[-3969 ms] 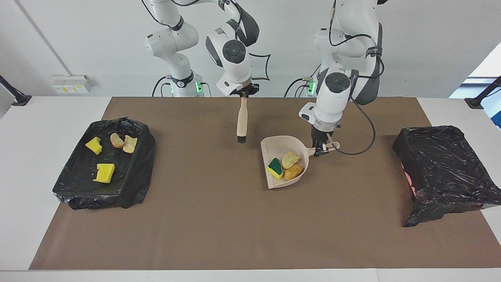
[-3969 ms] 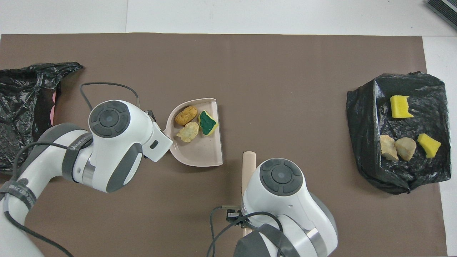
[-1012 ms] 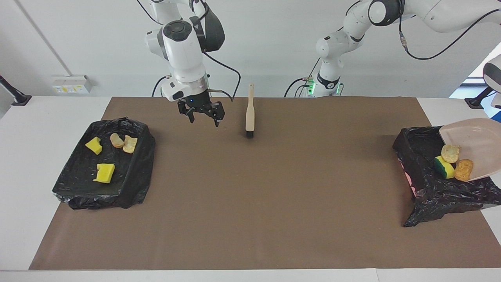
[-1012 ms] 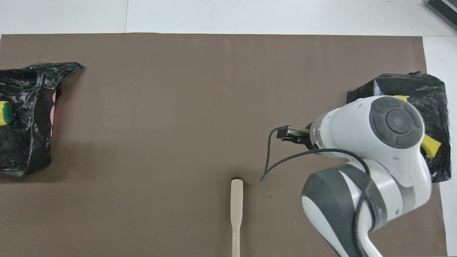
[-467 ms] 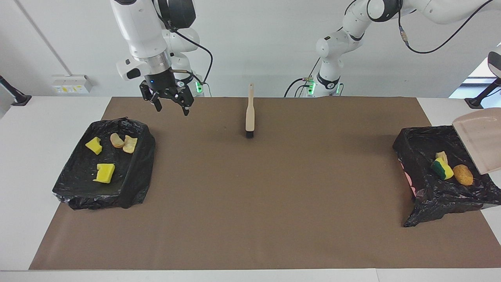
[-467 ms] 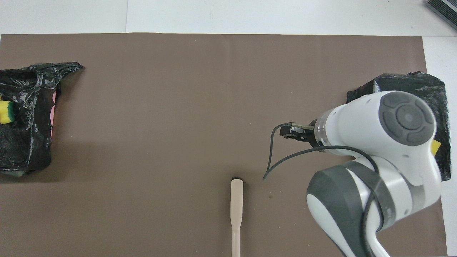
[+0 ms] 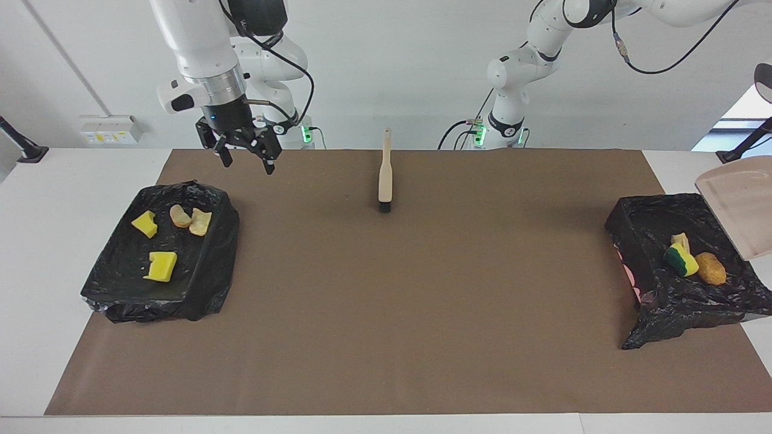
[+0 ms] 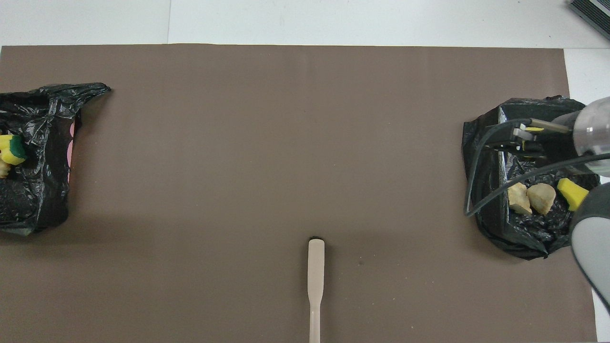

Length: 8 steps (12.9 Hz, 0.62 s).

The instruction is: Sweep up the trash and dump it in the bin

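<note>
The beige dustpan (image 7: 737,211) hangs tilted and empty over the black-lined bin (image 7: 630,232) at the left arm's end. My left gripper is out of view past the picture's edge and holds the pan. In that bin lie three pieces of trash: a green-faced sponge (image 7: 680,260) (image 8: 14,148), an orange-brown lump (image 7: 712,269) and a pale bit (image 7: 680,240). My right gripper (image 7: 249,164) (image 8: 513,139) is open, empty and raised by the other lined bin (image 7: 205,289), which holds yellow sponge bits (image 7: 161,266) and tan lumps (image 7: 190,219) (image 8: 531,197).
The beige-handled brush (image 7: 385,172) (image 8: 315,281) rests on the brown mat (image 7: 386,313) midway between the arms, close to the robots, its black bristles pointing away from them. Both bins sit at the mat's two ends.
The three pieces slid out of the dustpan into the bin, and the pan lifted a good way. My right gripper, now open, swung up and toward the bin at its own end.
</note>
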Available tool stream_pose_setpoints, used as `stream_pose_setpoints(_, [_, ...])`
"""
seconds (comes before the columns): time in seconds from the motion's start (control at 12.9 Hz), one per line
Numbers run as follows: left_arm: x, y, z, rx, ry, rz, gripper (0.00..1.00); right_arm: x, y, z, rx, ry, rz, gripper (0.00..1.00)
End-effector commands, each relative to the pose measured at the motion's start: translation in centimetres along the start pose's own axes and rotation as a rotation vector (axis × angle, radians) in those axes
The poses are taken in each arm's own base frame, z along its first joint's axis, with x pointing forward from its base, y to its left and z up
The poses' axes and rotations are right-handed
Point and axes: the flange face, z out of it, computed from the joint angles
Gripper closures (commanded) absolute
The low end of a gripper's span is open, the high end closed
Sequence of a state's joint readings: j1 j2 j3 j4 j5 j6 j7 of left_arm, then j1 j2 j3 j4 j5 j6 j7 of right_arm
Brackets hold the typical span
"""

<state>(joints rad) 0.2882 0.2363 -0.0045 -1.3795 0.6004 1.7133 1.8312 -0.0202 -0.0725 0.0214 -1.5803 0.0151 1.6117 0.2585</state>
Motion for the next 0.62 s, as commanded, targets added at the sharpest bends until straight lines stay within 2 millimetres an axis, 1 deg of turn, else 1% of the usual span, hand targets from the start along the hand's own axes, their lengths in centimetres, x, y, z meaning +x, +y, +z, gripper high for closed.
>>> stream_pose_setpoints(0.0, [3.8, -0.5, -1.3, 0.017, 0.112, -0.023, 1.0, 0.4, 2.2, -0.7, -0.003, -0.008, -0.055, 0.0])
stream_pose_setpoints(0.08, [5.0, -0.8, -1.6, 0.023, 0.146, -0.042, 1.0, 0.1, 3.1, -1.3, -0.005, -0.01, -0.055, 0.0])
stream_pose_setpoints(0.16, [6.8, -1.2, -2.1, 0.025, 0.177, -0.06, 1.0, 0.0, 3.5, -1.3, -0.006, -0.016, -0.062, 0.0])
stream_pose_setpoints(0.31, [9.5, -1.7, -2.7, 0.021, 0.231, -0.105, 1.0, -0.2, 3.8, -1.5, -0.011, -0.012, -0.062, 0.0])
stream_pose_setpoints(0.39, [12.0, -2.1, -3.0, 0.009, 0.27, -0.14, 1.0, -0.1, 3.8, -1.6, -0.011, -0.008, -0.062, 0.0])
stream_pose_setpoints(0.54, [17.3, -2.7, -4.8, -0.014, 0.312, -0.238, 1.0, -0.2, 3.5, -1.5, -0.007, -0.007, -0.068, 0.0])
